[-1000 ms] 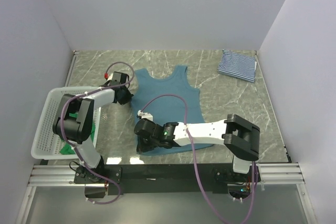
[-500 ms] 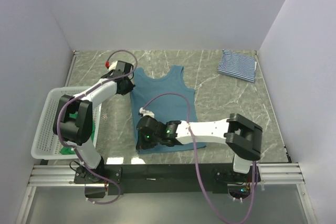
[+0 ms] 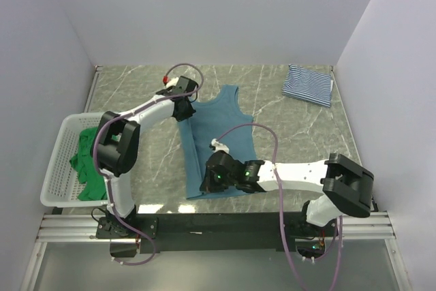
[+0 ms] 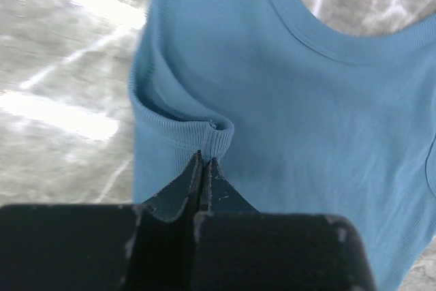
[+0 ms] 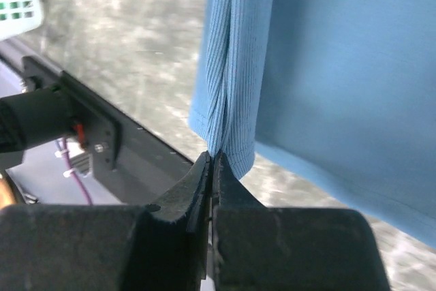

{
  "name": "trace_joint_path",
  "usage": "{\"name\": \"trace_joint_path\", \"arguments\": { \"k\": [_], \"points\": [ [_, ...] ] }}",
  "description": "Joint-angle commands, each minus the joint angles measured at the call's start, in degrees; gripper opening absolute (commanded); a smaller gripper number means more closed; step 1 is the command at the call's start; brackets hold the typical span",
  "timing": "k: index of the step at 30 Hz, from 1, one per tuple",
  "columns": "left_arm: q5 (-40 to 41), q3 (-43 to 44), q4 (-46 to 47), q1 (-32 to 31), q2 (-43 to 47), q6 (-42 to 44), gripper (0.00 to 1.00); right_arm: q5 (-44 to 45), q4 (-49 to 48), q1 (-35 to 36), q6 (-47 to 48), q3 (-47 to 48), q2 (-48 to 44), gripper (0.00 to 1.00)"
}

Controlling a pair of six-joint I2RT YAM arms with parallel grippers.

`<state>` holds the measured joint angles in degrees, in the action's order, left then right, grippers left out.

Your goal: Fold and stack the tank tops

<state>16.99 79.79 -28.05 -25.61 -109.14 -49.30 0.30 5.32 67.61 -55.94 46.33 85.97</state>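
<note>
the marble table [image 3: 300, 138] bears a teal tank top [image 3: 219, 127], a striped top [image 3: 308, 85] and a white basket [image 3: 58, 161].

We find the plain teal-blue fabric tank top [image 3: 218, 124] lying at the middle of the grey marble-patterned table [image 3: 306, 141], its neck end far and its hem near. The folded navy-and-white striped tank top [image 3: 308, 85] lies in the far right corner, well apart from it. The white plastic mesh basket [image 3: 58, 155] stands at the left side, toward the near edge, with the bright green tank top [image 3: 83, 158] in it. The left gripper [image 4: 203, 159] meets the teal-blue top at its left underarm edge; the right gripper [image 5: 212, 157] meets it at the near left hem corner.
</note>
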Motion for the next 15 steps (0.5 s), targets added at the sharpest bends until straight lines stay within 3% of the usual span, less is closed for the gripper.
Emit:
{"name": "trace_joint_path", "arguments": {
  "k": [1,15],
  "points": [
    [2.5,4.1,-0.4,-1.7,-1.5,-1.3,0.01,1.1,-3.1,-0.6,-1.7,-3.9,-4.1,0.0],
    [3.7,7.0,-1.0,-5.9,-5.4,-2.1,0.01,2.2,-8.2,-0.8,-4.4,-13.0,-5.9,0.0]
  ]
}}
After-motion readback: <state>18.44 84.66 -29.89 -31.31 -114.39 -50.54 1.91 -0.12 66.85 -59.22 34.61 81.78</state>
